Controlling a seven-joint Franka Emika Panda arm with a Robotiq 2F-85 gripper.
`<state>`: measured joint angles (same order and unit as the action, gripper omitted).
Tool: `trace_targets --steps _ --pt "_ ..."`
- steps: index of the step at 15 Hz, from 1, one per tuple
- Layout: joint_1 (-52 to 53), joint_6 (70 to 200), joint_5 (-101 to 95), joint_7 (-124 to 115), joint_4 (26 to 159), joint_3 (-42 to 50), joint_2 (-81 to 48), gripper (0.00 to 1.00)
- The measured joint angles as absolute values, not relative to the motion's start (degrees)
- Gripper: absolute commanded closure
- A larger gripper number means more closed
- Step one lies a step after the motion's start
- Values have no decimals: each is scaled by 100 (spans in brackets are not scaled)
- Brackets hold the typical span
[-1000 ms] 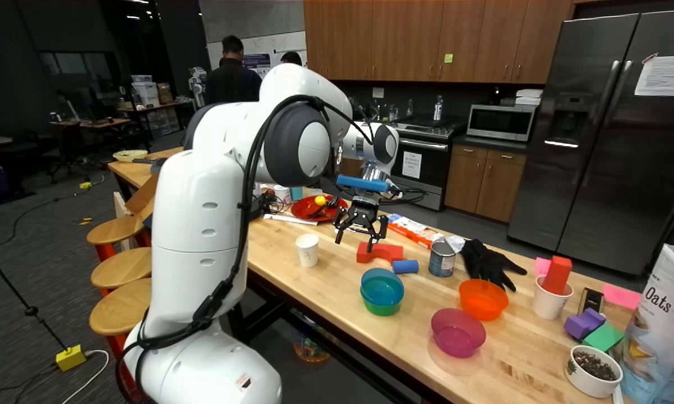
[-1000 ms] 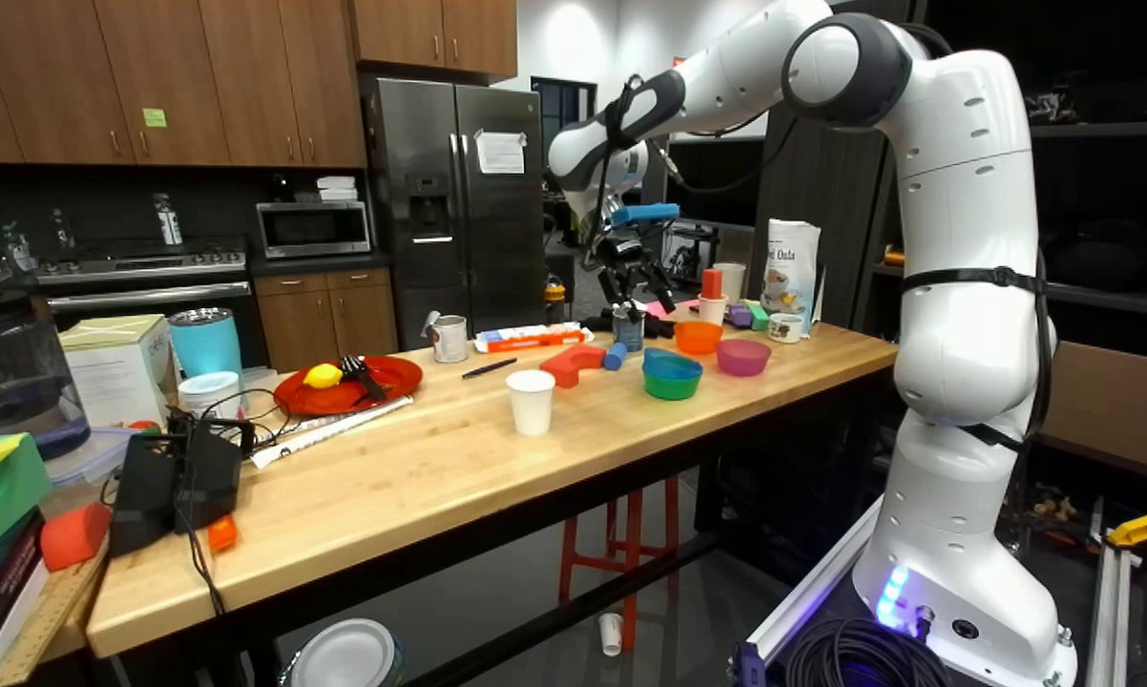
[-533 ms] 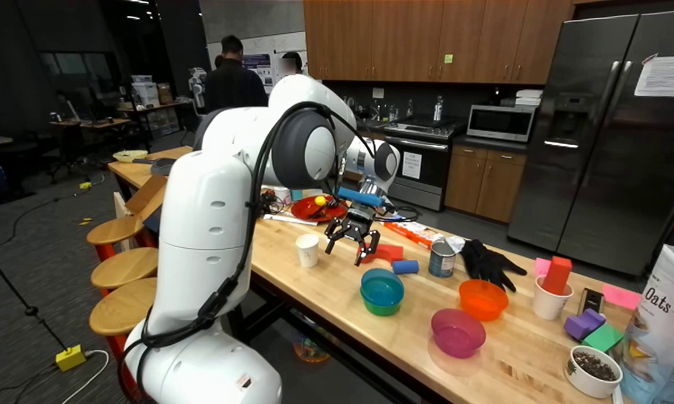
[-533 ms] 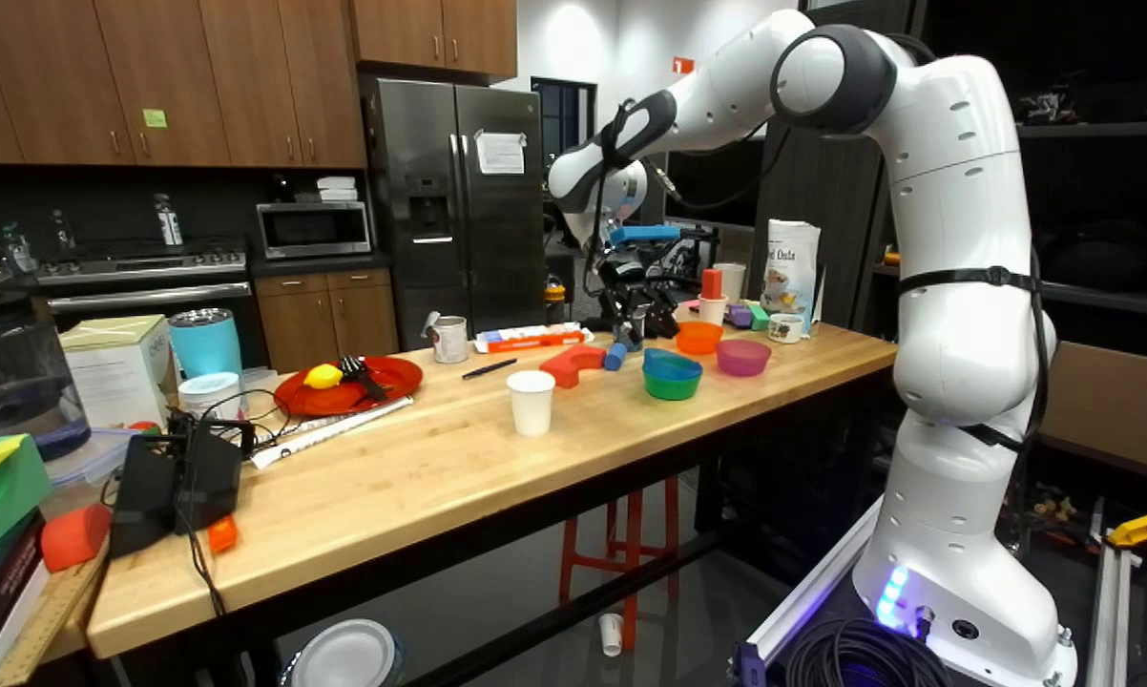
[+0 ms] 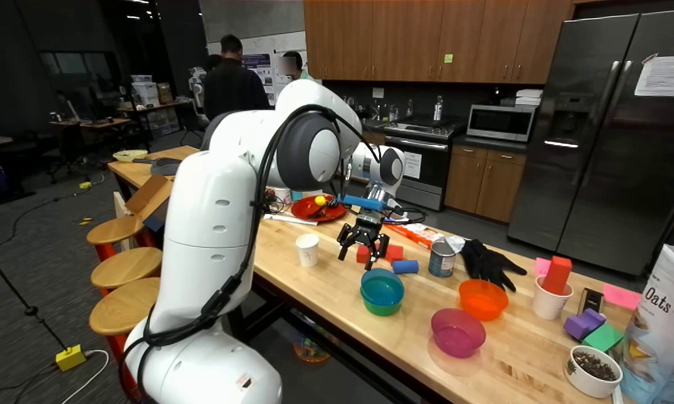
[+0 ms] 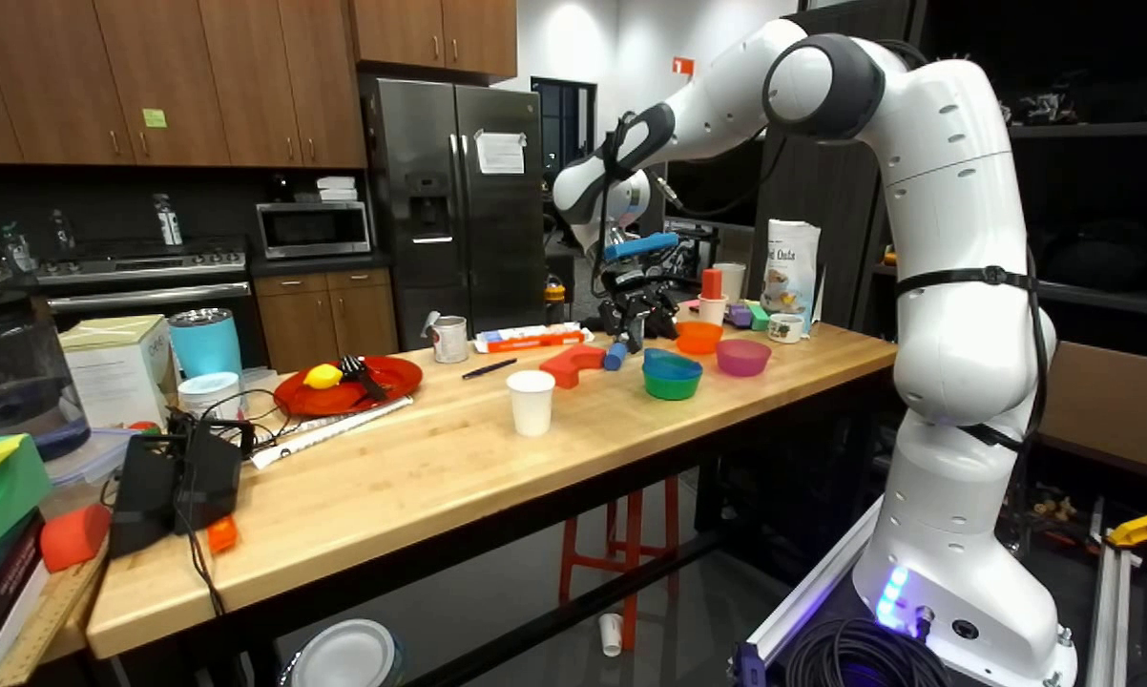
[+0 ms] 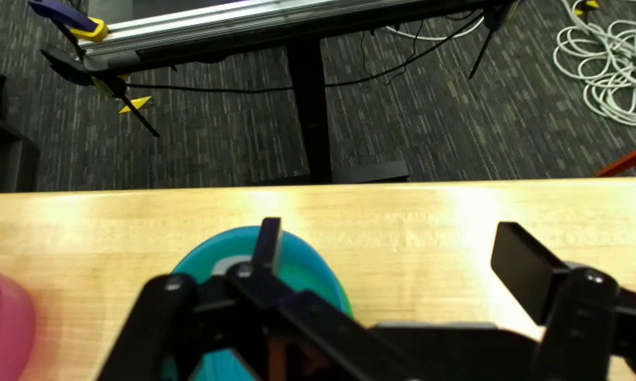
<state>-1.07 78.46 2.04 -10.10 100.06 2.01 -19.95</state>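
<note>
In the wrist view, our empty fingers (image 7: 527, 272) stand wide, one overlapping the teal bowl (image 7: 217, 248), lower left-centre. In an exterior view, they hang near a blue cylinder (image 6: 615, 357), mid-frame. In an exterior view, the desk (image 5: 326, 286) lies below. We judge this positioning, next needing alignment.

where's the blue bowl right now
In an exterior view, the blue bowl sits just right of centre, in the green bowl, near the blue cylinder.
</note>
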Motion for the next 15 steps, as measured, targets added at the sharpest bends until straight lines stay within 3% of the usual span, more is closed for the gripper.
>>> trace_targets --steps 8,11,15 --pt "-37 7928 -204 -1917 9964 203 -2124 0" --pt "-37 7929 -205 -2089 9914 214 -2280 7" --pt "-37 7939 -204 -2177 9792 262 -2492 39"
